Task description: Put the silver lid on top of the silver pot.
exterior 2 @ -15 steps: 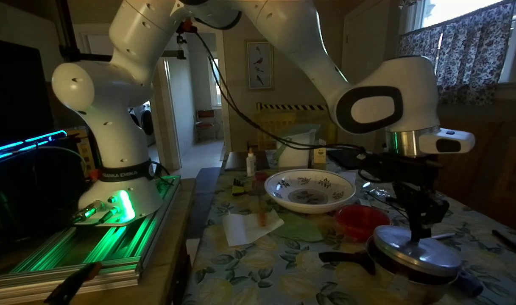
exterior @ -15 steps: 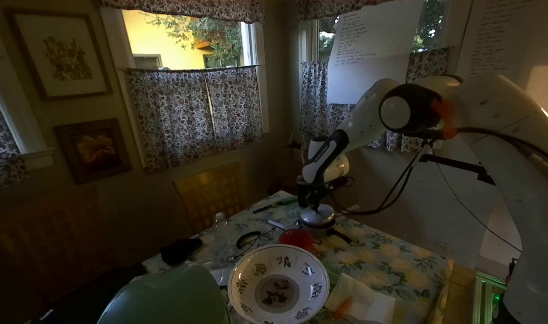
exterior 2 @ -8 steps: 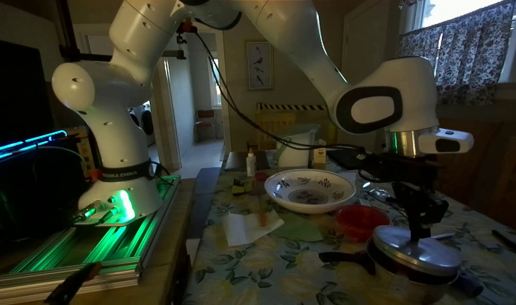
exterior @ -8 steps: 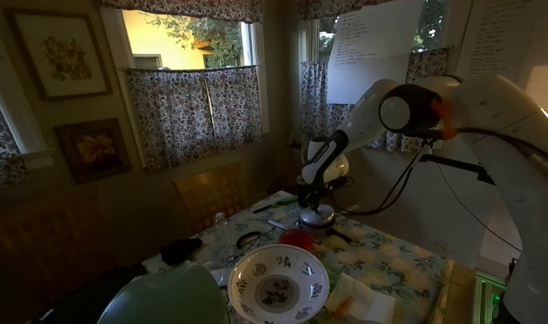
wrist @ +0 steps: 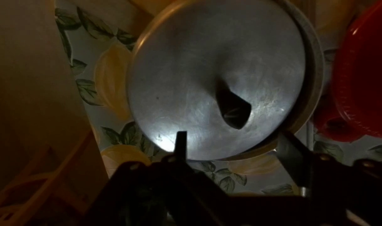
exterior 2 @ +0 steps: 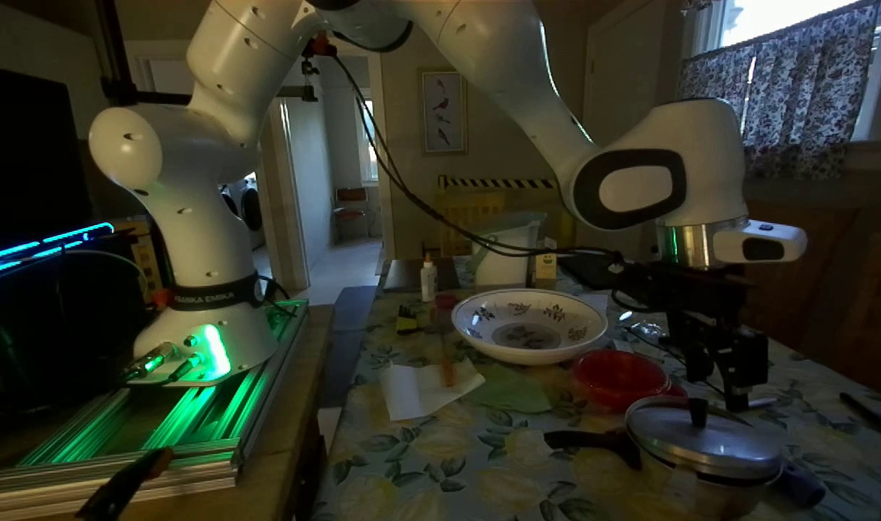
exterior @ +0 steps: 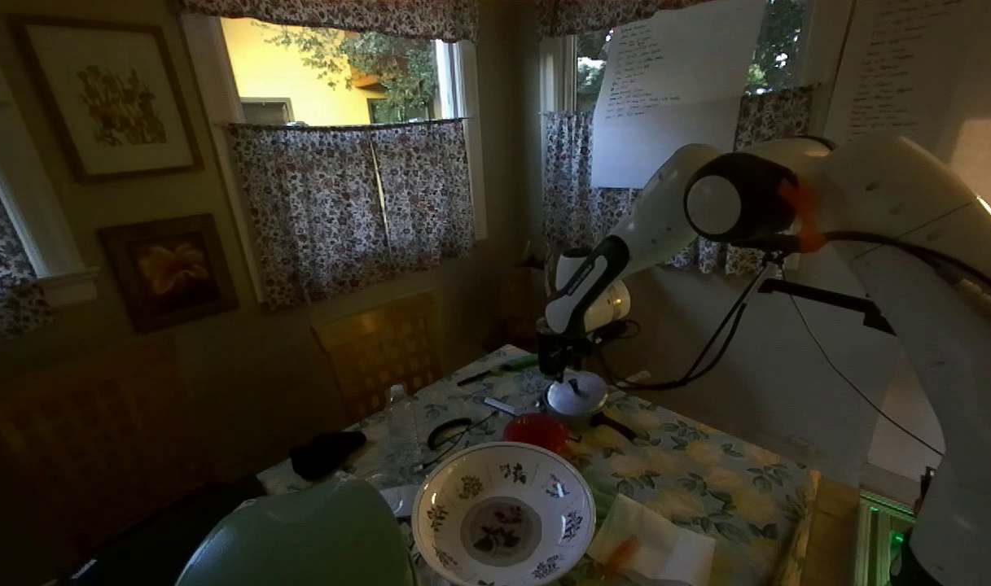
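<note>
The silver lid [wrist: 191, 78] lies on the silver pot [exterior 2: 701, 496], shifted to one side, so a crescent of the pot's rim [wrist: 318, 69] shows in the wrist view. Whether the lid sits quite level I cannot tell. Its black knob [exterior 2: 698, 412] stands free, touched by nothing. My gripper [wrist: 233, 135] is open, its fingers [wrist: 180, 144] spread wide with nothing between them. In an exterior view the gripper [exterior 2: 717, 391] hangs just above the lid's far edge, beside the knob. Both exterior views show the lid [exterior: 576, 396] on the pot, with the pot's dark handle [exterior 2: 603, 439] sticking out.
A red bowl [exterior 2: 617, 380] stands close beside the pot, and a large patterned bowl [exterior 2: 516, 353] is behind it. White paper [exterior 2: 418, 394] lies on the flowered tablecloth. A clear bottle [exterior: 399, 423] and a dark cable loop [exterior: 446, 435] are also on the table.
The gripper has let go of the lid's knob and its fingers have spread apart. The lid has settled lower onto the pot. The arm has hardly moved.
</note>
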